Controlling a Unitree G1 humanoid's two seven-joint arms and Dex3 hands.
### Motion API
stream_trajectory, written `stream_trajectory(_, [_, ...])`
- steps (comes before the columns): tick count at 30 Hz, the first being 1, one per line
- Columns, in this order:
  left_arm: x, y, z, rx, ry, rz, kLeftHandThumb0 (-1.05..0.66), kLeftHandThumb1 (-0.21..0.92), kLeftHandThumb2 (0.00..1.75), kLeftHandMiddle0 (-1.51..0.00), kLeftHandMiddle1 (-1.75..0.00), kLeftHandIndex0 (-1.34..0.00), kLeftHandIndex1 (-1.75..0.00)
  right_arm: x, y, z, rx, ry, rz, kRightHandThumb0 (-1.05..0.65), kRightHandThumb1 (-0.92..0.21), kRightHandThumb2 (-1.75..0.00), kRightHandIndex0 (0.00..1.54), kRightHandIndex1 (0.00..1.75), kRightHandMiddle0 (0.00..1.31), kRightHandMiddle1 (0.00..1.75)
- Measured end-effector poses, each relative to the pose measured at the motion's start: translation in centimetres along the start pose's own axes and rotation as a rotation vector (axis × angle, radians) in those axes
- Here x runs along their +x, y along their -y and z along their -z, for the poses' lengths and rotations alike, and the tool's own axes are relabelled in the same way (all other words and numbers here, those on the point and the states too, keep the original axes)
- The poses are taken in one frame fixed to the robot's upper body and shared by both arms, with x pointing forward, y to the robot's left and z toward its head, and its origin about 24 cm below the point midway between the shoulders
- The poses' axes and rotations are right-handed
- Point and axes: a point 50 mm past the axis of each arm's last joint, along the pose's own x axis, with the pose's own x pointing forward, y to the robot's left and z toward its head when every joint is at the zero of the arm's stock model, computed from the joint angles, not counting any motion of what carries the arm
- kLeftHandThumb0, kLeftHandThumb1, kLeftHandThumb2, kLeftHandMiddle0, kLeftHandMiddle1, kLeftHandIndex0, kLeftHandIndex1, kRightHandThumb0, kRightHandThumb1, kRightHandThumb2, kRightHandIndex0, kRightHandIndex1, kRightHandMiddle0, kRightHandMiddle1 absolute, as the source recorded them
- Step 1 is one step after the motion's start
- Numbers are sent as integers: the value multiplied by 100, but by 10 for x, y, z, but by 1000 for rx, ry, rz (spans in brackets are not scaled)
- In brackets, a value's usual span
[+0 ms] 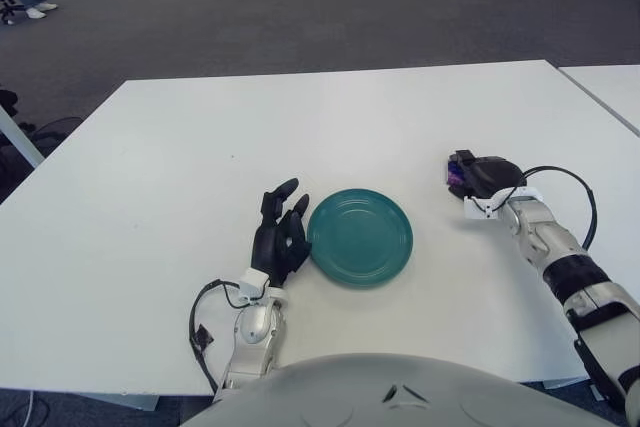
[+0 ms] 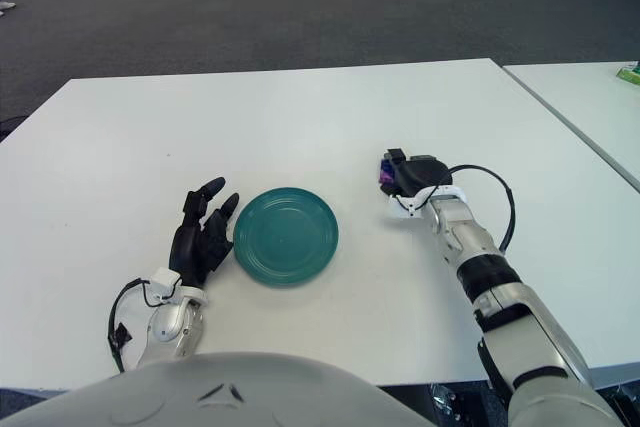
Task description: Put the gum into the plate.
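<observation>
Right hand (image 1: 482, 177) sits on the white desk (image 1: 150, 197) well right of the green plate (image 1: 360, 236), fingers curled over the gum (image 1: 455, 175), a small purple pack showing at the fingertips on the hand's left edge, apparently gripped. Gum is not in the plate, still out by the right hand, apart from the plate rim. Left hand (image 1: 279, 235) shows just left of the plate, fingers loosely spread and pointing up-right, holding nothing.
</observation>
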Motion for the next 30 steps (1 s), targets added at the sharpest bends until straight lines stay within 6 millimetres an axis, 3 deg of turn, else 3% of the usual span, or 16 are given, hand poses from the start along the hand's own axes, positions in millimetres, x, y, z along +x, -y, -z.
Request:
stream_trajectory(2, [0, 0, 0, 0, 0, 0, -82, 92, 83, -58, -8, -2, -93, 1, -1, 2, 1, -3, 12, -63, -92, -55, 51, 70, 5, 114])
stream_trajectory(3, [0, 0, 0, -1, 0, 1, -82, 92, 83, -58, -8, -2, -93, 1, -1, 2, 2, -3, 17, -63, -92, -55, 50, 76, 6, 118])
stream_trajectory(4, [0, 1, 0, -1, 1, 1, -82, 92, 83, -58, -8, -2, -93, 2, -1, 2, 1, -3, 23, -64, -92, -57, 52, 103, 9, 128])
stream_trajectory(6, [0, 1, 0, -1, 0, 3, -81, 92, 83, -59, -8, -2, -93, 3, -2, 2, -1, -6, 31, -66, -92, -59, 52, 136, 12, 140])
stream_trajectory(10, [-1, 1, 0, -3, -1, 1, -81, 92, 83, -59, -8, -2, -92, 6, -3, 2, -9, -12, 47, -66, -92, -62, 57, 162, 23, 158])
stream_trajectory(13, [-1, 0, 0, -5, -1, 0, -80, 92, 83, -59, -8, -2, -92, 8, -3, 1, -14, -18, 62, -62, -92, -62, 64, 171, 37, 169])
stream_trajectory(14, [-1, 0, 0, -5, -1, 0, -80, 92, 83, -59, -8, -2, -92, 9, -3, 1, -15, -19, 70, -54, -83, -70, 67, 172, 37, 171])
stream_trajectory(17, [-2, 0, 0, -11, 1, -3, -80, 92, 83, -58, -8, -2, -92, 12, -2, 0, -16, -27, 87, -44, -71, -82, 73, 174, 37, 173])
stream_trajectory(30, [-4, -2, -3, -46, 26, -11, -78, 92, 82, -57, -7, -1, -91, 17, -3, -4, 47, -52, 115, -40, -61, -94, 89, 175, 39, 175])
